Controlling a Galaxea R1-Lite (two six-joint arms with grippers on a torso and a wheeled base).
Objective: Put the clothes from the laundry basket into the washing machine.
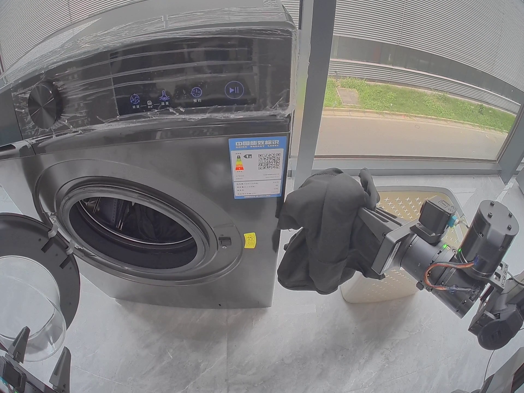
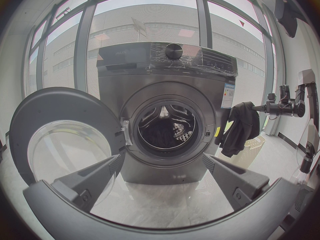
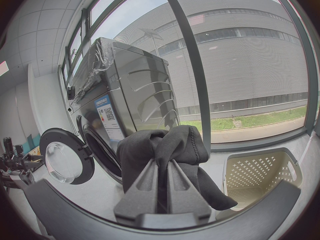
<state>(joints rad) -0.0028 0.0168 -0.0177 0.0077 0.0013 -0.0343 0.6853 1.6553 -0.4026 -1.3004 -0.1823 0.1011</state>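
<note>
The right gripper (image 3: 162,166) is pressed together on a bunched fold of the black garment (image 1: 322,230). The garment is held in the air, and most of its cloth droops loose below and ahead of the fingers. The laundry basket (image 3: 260,174) sits on the floor just behind and beneath the gripper. The washing machine (image 1: 164,137) stands off to the gripper's left, with its door (image 1: 33,279) swung wide and the drum mouth (image 1: 134,227) open, dark cloth already lying inside.

The step in hand looks like the carry to the drum. The garment hangs close to the machine's front corner, so the gripper should first draw out from the panel before turning in. It should then come level with the middle of the mouth and push well past the rim — deep enough that the trailing cloth follows over the seal. Only then should it let go, or a tail may drape over the rim or snag the latch.

The left gripper (image 2: 161,156) is spread and holds nothing — it is low before the door, well apart from the cloth.
</note>
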